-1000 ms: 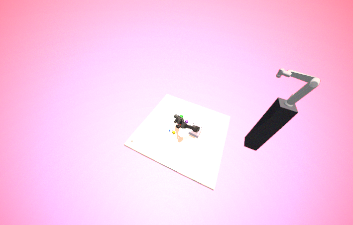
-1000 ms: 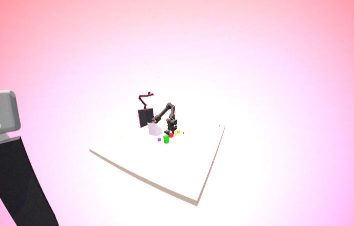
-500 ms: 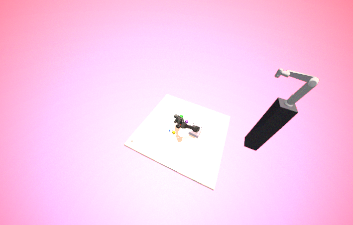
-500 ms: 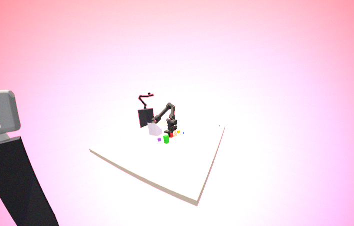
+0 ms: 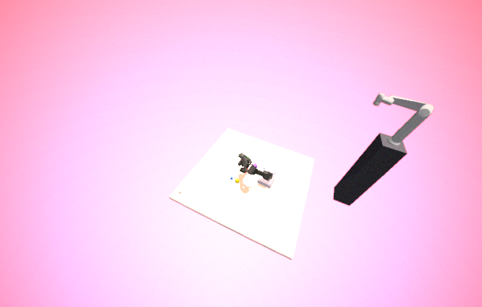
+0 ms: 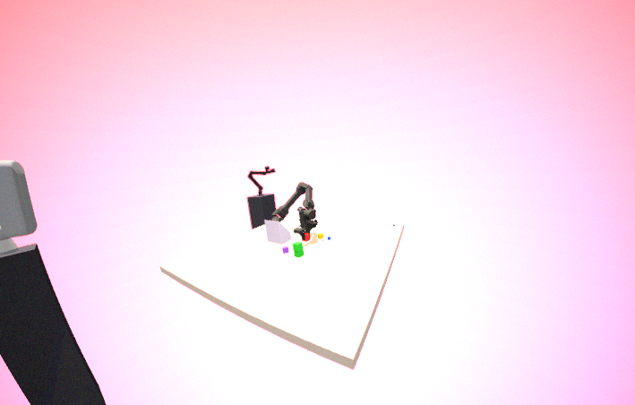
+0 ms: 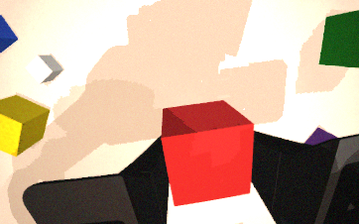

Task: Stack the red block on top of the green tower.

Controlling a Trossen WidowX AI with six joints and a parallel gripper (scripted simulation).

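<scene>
One red block (image 7: 208,151) pinched between two fingers; one green tower (image 7: 350,39) apart.

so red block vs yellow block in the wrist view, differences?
The red block sits clamped between the gripper fingers; the yellow block lies free at the left. Red is centred and looks larger, being nearer; yellow is cut off by the frame edge. Both are plain cubes.
</scene>
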